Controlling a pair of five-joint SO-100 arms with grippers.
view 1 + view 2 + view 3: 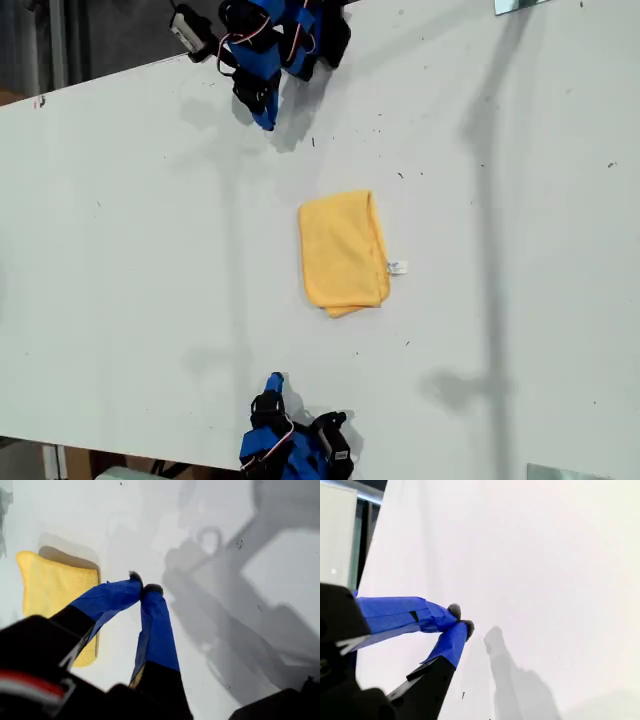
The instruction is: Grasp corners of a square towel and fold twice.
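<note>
The yellow-orange towel [343,252] lies flat on the white table [120,250] as a folded rectangle. Its small white tag [397,267] sticks out of the edge toward the exterior view's right. The corners are rounded and nothing holds them. One arm's gripper [268,122] hangs at the exterior view's top and another arm's gripper [276,381] stands at its bottom, both apart from the cloth. The wrist views do not settle which arm is which. My first gripper [144,587] is shut and empty, with the towel [55,600] beside it. My second gripper [460,618] is shut and empty over bare table.
The table's edge [370,565] runs close beside my second gripper, with a pale panel [337,535] beyond it. Arm shadows fall across the table [240,630]. Pale panels sit at the exterior view's right corners [520,5].
</note>
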